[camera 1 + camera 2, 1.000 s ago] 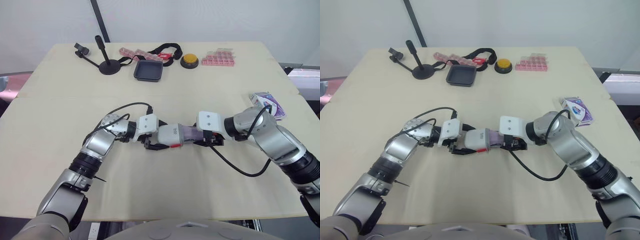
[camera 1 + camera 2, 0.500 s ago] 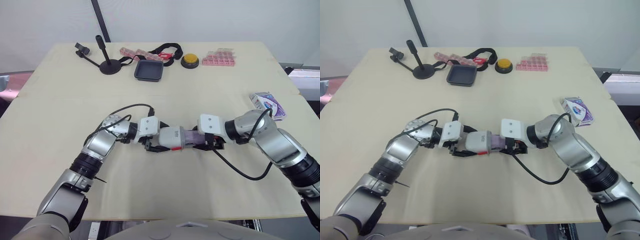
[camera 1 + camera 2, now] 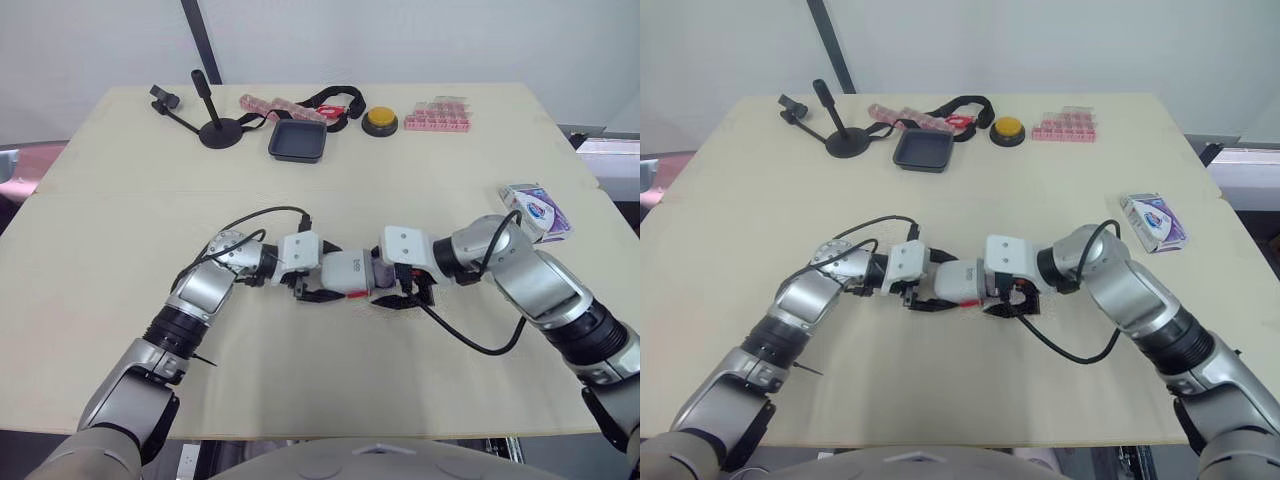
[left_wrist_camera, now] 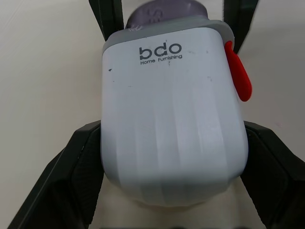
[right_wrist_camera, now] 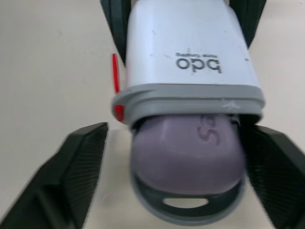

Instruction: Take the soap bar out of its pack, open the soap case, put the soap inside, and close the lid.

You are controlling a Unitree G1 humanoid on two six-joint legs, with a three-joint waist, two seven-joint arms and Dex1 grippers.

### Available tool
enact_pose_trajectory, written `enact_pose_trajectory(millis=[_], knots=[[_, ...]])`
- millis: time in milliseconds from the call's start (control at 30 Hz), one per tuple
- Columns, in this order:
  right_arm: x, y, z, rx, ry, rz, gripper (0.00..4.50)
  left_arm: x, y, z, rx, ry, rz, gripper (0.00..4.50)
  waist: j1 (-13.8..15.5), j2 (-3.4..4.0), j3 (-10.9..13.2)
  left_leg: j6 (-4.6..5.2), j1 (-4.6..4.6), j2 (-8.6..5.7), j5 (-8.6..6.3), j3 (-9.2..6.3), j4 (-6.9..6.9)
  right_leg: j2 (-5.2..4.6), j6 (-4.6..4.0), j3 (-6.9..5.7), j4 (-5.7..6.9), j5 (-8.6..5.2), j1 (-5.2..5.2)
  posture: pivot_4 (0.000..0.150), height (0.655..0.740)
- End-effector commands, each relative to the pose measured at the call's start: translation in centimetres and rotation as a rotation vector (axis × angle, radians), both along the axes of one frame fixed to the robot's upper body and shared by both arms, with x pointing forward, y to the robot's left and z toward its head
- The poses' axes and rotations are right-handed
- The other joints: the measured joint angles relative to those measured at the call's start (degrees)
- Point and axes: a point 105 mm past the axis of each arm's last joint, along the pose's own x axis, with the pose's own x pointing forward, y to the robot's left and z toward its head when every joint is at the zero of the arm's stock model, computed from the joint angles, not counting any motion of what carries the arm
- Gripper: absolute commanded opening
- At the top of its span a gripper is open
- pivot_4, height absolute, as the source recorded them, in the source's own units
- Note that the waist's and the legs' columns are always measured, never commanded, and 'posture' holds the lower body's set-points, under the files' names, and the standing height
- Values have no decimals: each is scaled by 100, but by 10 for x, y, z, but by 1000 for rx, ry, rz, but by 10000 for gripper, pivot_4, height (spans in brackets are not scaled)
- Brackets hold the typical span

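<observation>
The white soap case point(image 3: 342, 272), with a grey rim and a red latch point(image 4: 237, 71), lies on its side mid-table. My left gripper point(image 4: 171, 129) is shut on it, one finger on each flank. The purple soap bar point(image 5: 188, 152) rests on a grey inner tray point(image 5: 186, 211) and is partly slid into the case mouth. My right gripper point(image 5: 176, 131) straddles the soap end, open; one finger point(image 5: 83, 162) stands clear of the tray. The white and purple soap pack point(image 3: 535, 210) lies near the table's right edge.
Along the far edge stand a black mic stand point(image 3: 215, 130), a black square dish point(image 3: 297, 141), a black strap point(image 3: 335, 98), a yellow button point(image 3: 379, 121) and pink pill boxes point(image 3: 436, 115). Black cables loop beside both wrists.
My right gripper has moved left toward the case, pushing the soap and tray deeper in; less purple shows. The left gripper and case have barely shifted.
</observation>
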Motion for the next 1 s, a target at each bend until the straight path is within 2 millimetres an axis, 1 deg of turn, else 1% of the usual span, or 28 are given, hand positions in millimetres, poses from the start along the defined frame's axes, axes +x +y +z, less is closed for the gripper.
enact_pose_trajectory(millis=[33,133,300,433,567,633,733,900,1000], knots=[[-6,-1,10,29,-13,20,44659,-1,-4,15,-45,-56,-18,34712,13,0,0,0,-1,-1,0,0,0,0,0,3,0,0,0,1500,7400],[-5,-9,11,31,-22,5,44659,-1,-4,15,-44,-56,-21,34712,17,0,0,0,-3,0,0,1,1,0,0,4,0,0,0,1500,7400],[1,-35,13,37,-31,-84,44659,-1,-3,14,-38,-57,-23,34712,65,0,0,1,-34,-1,-1,1,2,0,0,8,-4,0,1,1500,7400],[4,-54,17,40,-40,-138,44659,-1,-1,13,-29,-60,-25,34712,68,0,0,1,-34,0,-1,1,3,1,0,8,-4,0,0,1500,7400],[5,-59,21,60,-40,-166,44659,0,-1,13,-26,-60,-26,34712,62,0,0,1,-39,0,-1,1,6,4,0,11,-5,0,0,1500,7400],[1,-59,19,55,-28,-153,44659,-1,-1,13,-26,-61,-27,34712,68,0,0,1,-39,3,-1,0,7,5,0,10,-4,0,-1,1500,7400],[-4,-51,17,68,-18,-124,36514,0,-2,13,-26,-64,-29,34712,72,0,0,2,-37,4,-1,0,8,4,0,7,-3,0,-1,1500,7400],[-7,-33,11,87,-35,-91,19465,-1,-4,13,-26,-77,-43,34712,62,0,0,1,-40,7,-1,1,10,8,0,11,-3,0,-2,1500,7400],[-6,-30,7,64,-53,-75,10069,0,-5,14,-30,-88,-49,34712,77,0,0,1,-39,8,-1,1,11,7,0,10,-3,0,-3,1500,7400]])
